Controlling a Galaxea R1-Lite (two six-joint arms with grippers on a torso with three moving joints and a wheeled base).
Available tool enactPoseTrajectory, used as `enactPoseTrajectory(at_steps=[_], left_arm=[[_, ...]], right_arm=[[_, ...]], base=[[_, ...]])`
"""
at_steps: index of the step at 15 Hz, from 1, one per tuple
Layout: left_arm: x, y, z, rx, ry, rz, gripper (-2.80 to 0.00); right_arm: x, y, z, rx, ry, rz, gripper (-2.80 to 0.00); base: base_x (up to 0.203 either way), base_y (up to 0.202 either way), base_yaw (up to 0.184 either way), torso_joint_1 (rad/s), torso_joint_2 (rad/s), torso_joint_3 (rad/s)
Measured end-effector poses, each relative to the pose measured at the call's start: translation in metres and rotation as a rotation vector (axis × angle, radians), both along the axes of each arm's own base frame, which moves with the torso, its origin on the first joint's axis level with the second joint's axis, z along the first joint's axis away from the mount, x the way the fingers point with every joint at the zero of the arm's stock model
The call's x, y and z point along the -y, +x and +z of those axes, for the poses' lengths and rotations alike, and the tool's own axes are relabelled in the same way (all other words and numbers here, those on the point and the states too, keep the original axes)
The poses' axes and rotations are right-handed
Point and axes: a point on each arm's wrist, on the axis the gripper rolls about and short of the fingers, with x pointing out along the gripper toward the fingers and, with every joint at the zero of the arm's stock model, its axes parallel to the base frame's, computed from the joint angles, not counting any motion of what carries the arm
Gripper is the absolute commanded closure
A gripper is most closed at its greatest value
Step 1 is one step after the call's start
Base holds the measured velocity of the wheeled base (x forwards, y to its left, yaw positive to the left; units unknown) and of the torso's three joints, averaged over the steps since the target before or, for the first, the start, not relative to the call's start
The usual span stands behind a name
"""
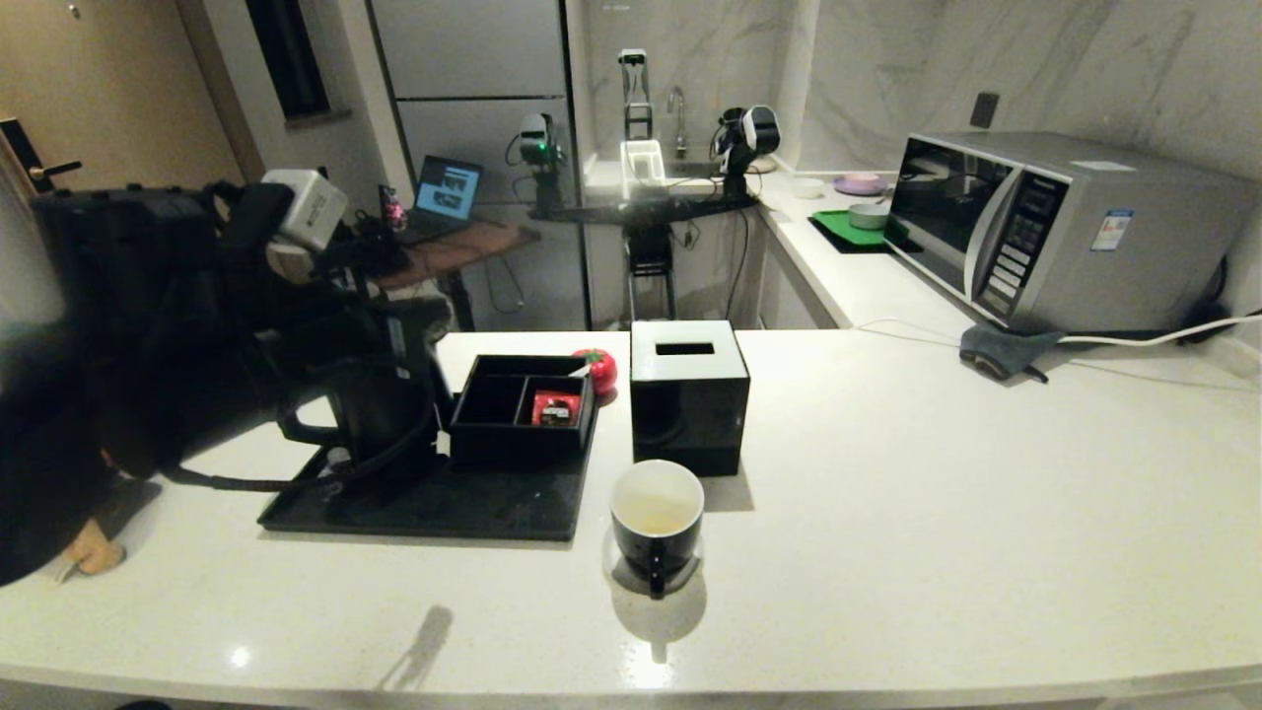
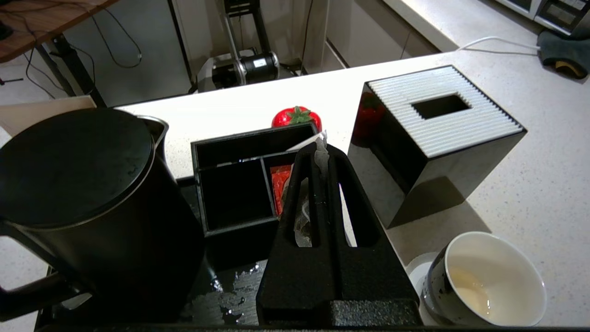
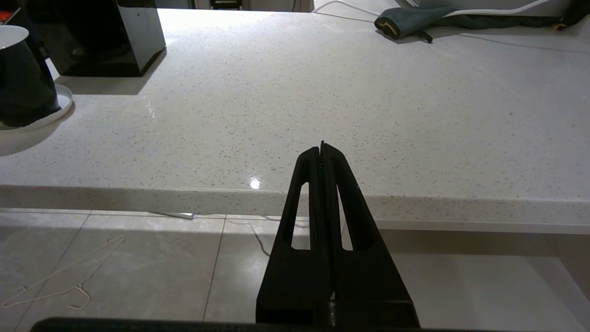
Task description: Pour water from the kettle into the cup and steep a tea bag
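My left gripper [image 2: 318,148] is shut on the tea bag [image 2: 302,216], a greyish-white pouch pinched between its fingers. It hovers over the black tray, between the kettle [image 2: 78,184] and the cup [image 2: 488,281]. In the head view the bag's white tag [image 1: 443,443] dangles beside the kettle [image 1: 380,404], where the arm blends into the dark. The cup [image 1: 658,513] stands on a white coaster to the right of the tray, holding pale yellowish water [image 1: 656,518]. My right gripper [image 3: 321,147] is shut and empty, above the counter's front edge, right of the cup [image 3: 20,78].
A black tissue box [image 1: 688,394] stands just behind the cup. A black divided box [image 1: 523,404] holds a red packet [image 1: 555,407], with a red tomato-shaped item [image 1: 596,370] behind it. The tray [image 2: 221,295] is wet. A microwave [image 1: 1065,227] and grey cloth [image 1: 1001,350] sit far right.
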Motion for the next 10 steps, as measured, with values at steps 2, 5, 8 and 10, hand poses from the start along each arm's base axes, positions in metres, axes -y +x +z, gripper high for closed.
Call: enactPoseTrajectory(at_steps=[2,5,8,10], left_arm=[[-0.0005,-0.0004,-0.0021,-0.006,0.002,0.001,0.00],[-0.0006,-0.0013,-0.0047,-0.014,0.004,0.000,0.00],[-0.0009,-0.0024,-0.0045,-0.015,0.006,0.000,0.00],[-0.0014,-0.0039,-0.0047,-0.015,0.006,0.000,0.00]], right_arm=[[0.0000,0.0000,0.0000,0.000,-0.018,0.001,0.00],[-0.0001,0.0000,0.0003,0.003,-0.057,0.002,0.00],[0.0000,0.0000,0.0012,0.012,-0.070,0.002,0.00],[-0.0002,-0.0003,0.0053,0.047,-0.076,0.006,0.00]], base=[[0.000,0.000,0.000,0.000,0.00,0.000],[0.000,0.000,0.000,0.000,0.00,0.000],[0.000,0.000,0.000,0.000,0.00,0.000],[0.000,0.000,0.000,0.000,0.00,0.000]])
